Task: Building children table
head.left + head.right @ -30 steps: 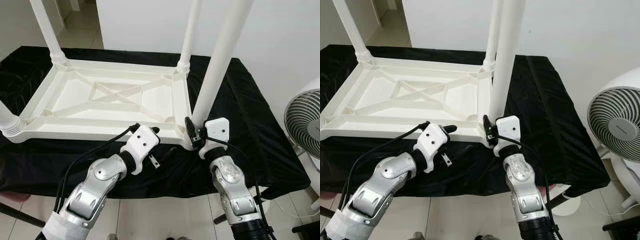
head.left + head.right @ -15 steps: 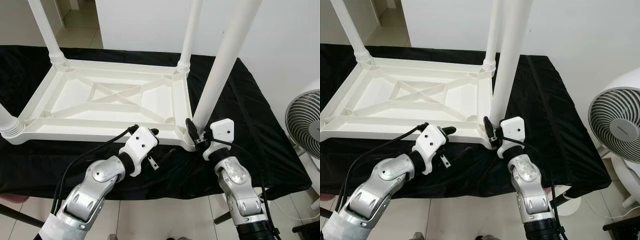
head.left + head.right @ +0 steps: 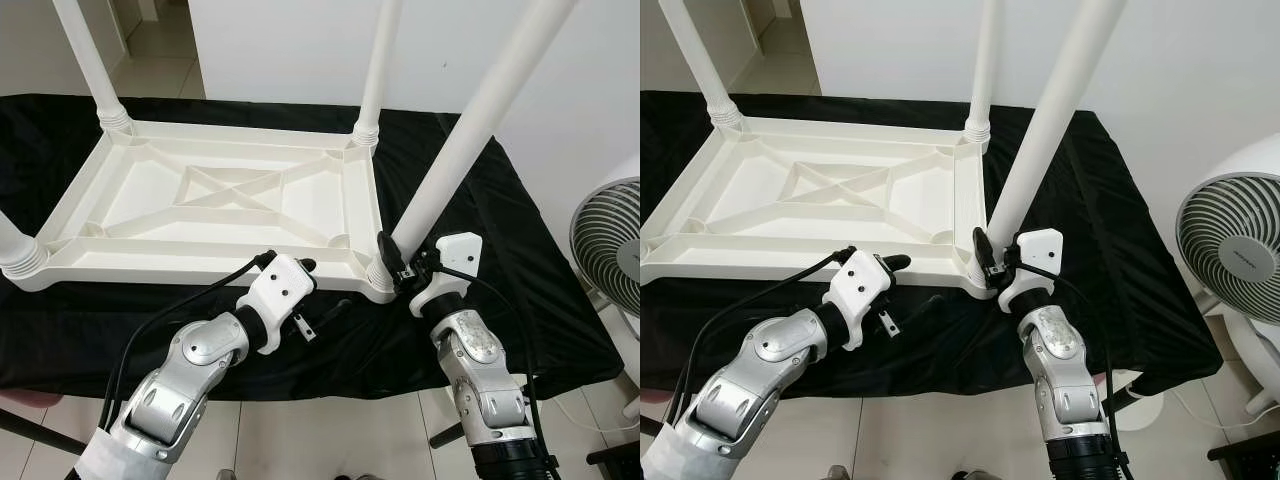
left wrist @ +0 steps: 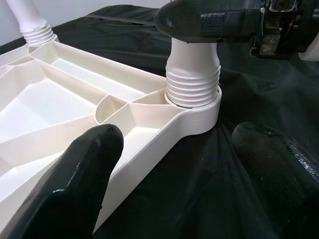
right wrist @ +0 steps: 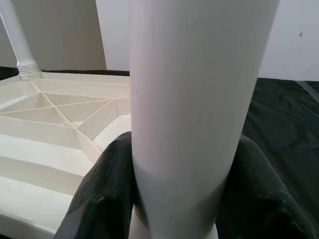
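Children's table (image 3: 220, 205) lies upside down on the black-clothed bench (image 3: 520, 260), ribbed underside up. Three legs are seated and upright: far-left leg (image 3: 95, 60), far-right leg (image 3: 378, 70), near-left leg (image 3: 15, 245).

Change over the last second: the fourth leg (image 3: 470, 130) was close to vertical at the near-right corner socket (image 3: 382, 280); now it leans hard out to my right. Its threaded foot is in the socket, seen from the left wrist, but tilted like that I doubt the threads are running true. Looks like cross-threading risk, or it's being worked loose. I'd straighten it before turning further.

Right tool (image 3: 405, 272) is clamped on that leg low down, just above the socket; right wrist view shows both fingers (image 5: 99, 199) wrapped round the tube.

Left tool (image 3: 305, 290) sits at the near edge of the frame, fingers (image 4: 84, 164) spread apart, gripping nothing, one over the rim and one over the cloth.

Containers: none here. The frame's ribbed pockets hold nothing.

A fan (image 3: 605, 240) stands off the bench to my right.
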